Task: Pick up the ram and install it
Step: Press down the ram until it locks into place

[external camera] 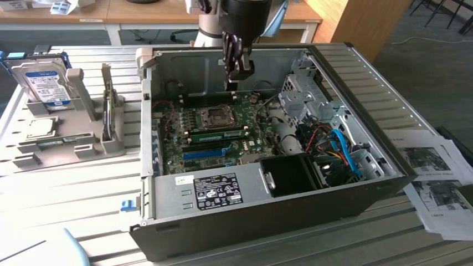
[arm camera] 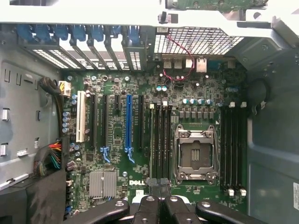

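Observation:
My gripper (external camera: 236, 82) hangs inside the open computer case (external camera: 384, 138), above the far part of the motherboard (external camera: 251, 147). Its black fingers (arm camera: 148, 205) are pressed together with nothing between them, so the gripper (arm camera: 159, 186) is shut and empty. A green ram stick (external camera: 220, 133) stands edge-on in a slot beside the empty processor socket (external camera: 218, 115), below and nearer the camera than my fingertips. In the wrist view, the ram (arm camera: 152, 140) runs as a thin pale line alongside dark empty slots, between the long blue slot (arm camera: 128, 121) and the socket (arm camera: 196, 154).
At the exterior view's left stands a grey holder (external camera: 88, 147) with an upright hard drive (external camera: 46, 83), a square silver chip (external camera: 41, 127) and a thin greenish strip (external camera: 53, 143) in a groove. Cables (external camera: 336, 147) and a black fan shroud (external camera: 292, 174) crowd the case's near right. Papers (external camera: 436, 166) lie beside it.

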Controlling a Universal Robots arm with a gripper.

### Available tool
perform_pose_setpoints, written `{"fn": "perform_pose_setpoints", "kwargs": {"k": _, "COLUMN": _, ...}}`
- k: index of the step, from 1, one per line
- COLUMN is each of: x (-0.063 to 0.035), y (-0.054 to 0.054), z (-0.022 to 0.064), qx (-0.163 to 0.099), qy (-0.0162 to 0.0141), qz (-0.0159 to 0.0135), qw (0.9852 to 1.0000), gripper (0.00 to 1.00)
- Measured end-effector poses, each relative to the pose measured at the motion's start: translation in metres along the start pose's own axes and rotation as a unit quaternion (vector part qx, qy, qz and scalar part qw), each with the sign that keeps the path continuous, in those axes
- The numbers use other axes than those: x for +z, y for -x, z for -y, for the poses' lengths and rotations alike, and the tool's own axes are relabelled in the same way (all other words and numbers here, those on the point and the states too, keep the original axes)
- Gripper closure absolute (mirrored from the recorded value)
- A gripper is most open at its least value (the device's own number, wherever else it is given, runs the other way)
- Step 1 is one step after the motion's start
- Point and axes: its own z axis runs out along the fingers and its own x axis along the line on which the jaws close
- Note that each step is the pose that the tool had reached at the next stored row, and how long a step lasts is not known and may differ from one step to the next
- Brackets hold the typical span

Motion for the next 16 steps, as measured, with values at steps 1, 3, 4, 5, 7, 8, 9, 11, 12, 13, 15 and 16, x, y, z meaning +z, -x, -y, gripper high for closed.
{"fn": "perform_pose_setpoints", "kwargs": {"k": 1, "x": -0.0002, "y": 0.0000, "z": 0.0000, "qx": 0.000, "qy": 0.0000, "qz": -0.0001, "qw": 1.0000, "gripper": 0.91}}
{"fn": "perform_pose_setpoints", "kwargs": {"k": 3, "x": -0.0006, "y": 0.0000, "z": 0.0000, "qx": 0.000, "qy": 0.0000, "qz": -0.0003, "qw": 1.0000, "gripper": 0.91}}
{"fn": "perform_pose_setpoints", "kwargs": {"k": 4, "x": -0.0007, "y": 0.0000, "z": 0.0000, "qx": 0.000, "qy": 0.0000, "qz": -0.0003, "qw": 1.0000, "gripper": 0.91}}
{"fn": "perform_pose_setpoints", "kwargs": {"k": 5, "x": -0.0007, "y": 0.0000, "z": 0.0000, "qx": 0.000, "qy": 0.0000, "qz": -0.0004, "qw": 1.0000, "gripper": 0.91}}
{"fn": "perform_pose_setpoints", "kwargs": {"k": 7, "x": -0.0008, "y": 0.0000, "z": 0.0000, "qx": 0.000, "qy": 0.0000, "qz": -0.0004, "qw": 1.0000, "gripper": 0.91}}
{"fn": "perform_pose_setpoints", "kwargs": {"k": 8, "x": -0.0008, "y": 0.0000, "z": 0.0000, "qx": 0.000, "qy": 0.0000, "qz": -0.0004, "qw": 1.0000, "gripper": 0.91}}
{"fn": "perform_pose_setpoints", "kwargs": {"k": 9, "x": -0.0008, "y": 0.0000, "z": 0.0000, "qx": 0.000, "qy": 0.0000, "qz": -0.0004, "qw": 1.0000, "gripper": 0.91}}
{"fn": "perform_pose_setpoints", "kwargs": {"k": 11, "x": -0.0008, "y": 0.0000, "z": 0.0000, "qx": 0.000, "qy": 0.0000, "qz": -0.0004, "qw": 1.0000, "gripper": 0.91}}
{"fn": "perform_pose_setpoints", "kwargs": {"k": 12, "x": -0.0008, "y": 0.0000, "z": 0.0000, "qx": 0.000, "qy": 0.0000, "qz": -0.0004, "qw": 1.0000, "gripper": 0.91}}
{"fn": "perform_pose_setpoints", "kwargs": {"k": 13, "x": -0.0008, "y": 0.0000, "z": 0.0000, "qx": 0.000, "qy": 0.0000, "qz": -0.0004, "qw": 1.0000, "gripper": 0.91}}
{"fn": "perform_pose_setpoints", "kwargs": {"k": 15, "x": -0.0008, "y": 0.0000, "z": 0.0000, "qx": 0.000, "qy": 0.0000, "qz": -0.0004, "qw": 1.0000, "gripper": 0.91}}
{"fn": "perform_pose_setpoints", "kwargs": {"k": 16, "x": -0.0008, "y": 0.0000, "z": 0.0000, "qx": 0.001, "qy": 0.0000, "qz": -0.0004, "qw": 1.0000, "gripper": 0.91}}
